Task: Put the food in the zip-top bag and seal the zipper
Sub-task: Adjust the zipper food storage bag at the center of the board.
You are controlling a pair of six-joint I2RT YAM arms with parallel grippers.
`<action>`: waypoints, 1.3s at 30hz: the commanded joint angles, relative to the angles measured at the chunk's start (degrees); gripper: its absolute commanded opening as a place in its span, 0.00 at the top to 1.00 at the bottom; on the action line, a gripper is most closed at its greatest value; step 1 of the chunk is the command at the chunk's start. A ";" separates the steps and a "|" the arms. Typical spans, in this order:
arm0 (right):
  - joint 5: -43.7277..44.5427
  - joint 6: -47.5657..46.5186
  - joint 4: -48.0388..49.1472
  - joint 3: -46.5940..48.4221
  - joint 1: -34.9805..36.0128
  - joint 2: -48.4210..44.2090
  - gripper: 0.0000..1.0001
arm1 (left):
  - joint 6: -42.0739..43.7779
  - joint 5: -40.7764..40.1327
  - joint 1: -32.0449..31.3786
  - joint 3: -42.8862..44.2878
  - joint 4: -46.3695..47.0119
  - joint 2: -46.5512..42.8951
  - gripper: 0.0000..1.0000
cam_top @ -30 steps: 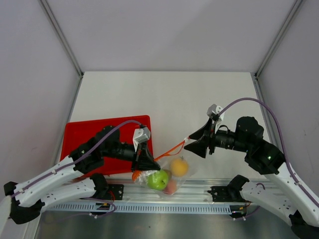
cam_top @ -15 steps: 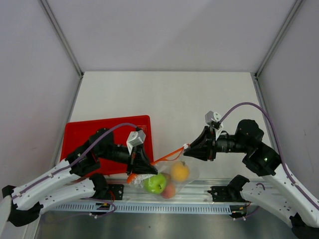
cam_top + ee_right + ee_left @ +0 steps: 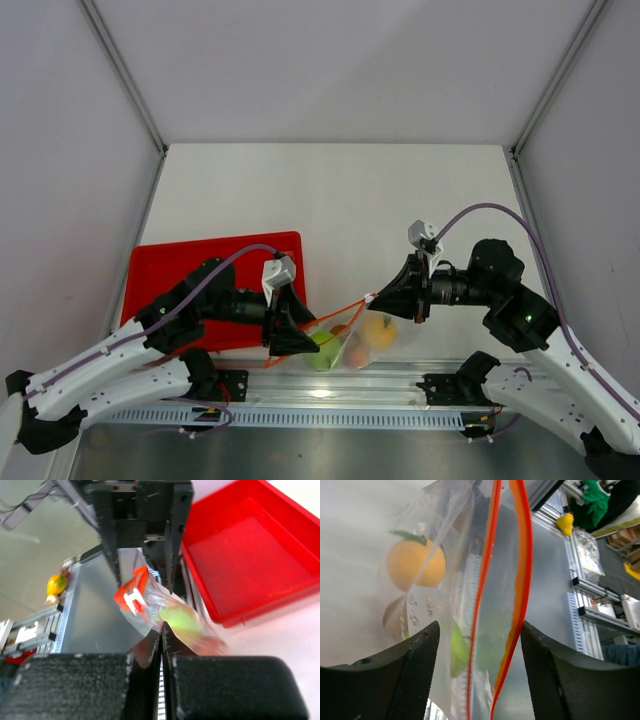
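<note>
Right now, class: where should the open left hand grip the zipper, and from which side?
Probably the stretch of zipper lying between the open fingers of the left hand. Both red-orange tracks pass side by side through that gap, so pinch across them from their flat faces; the right hand holds the far end.

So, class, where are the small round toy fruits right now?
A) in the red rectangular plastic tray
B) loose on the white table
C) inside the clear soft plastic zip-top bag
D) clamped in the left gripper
C: the yellow-orange round fruit and the green toy apple show through the film of the clear soft plastic zip-top bag, and the red rectangular plastic tray shows no fruit.
</note>
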 commanded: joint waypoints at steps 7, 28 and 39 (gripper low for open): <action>12.17 5.62 -8.11 1.82 -0.25 -1.51 1.00 | -1.10 -4.65 0.33 1.05 11.25 5.24 0.24; 18.69 14.15 -15.86 7.00 -0.25 1.21 1.00 | 2.59 -25.66 -11.54 8.43 17.43 19.66 0.03; 14.92 9.33 -16.83 6.22 -0.25 0.95 0.97 | 1.96 -28.12 -11.45 9.32 10.92 21.86 1.00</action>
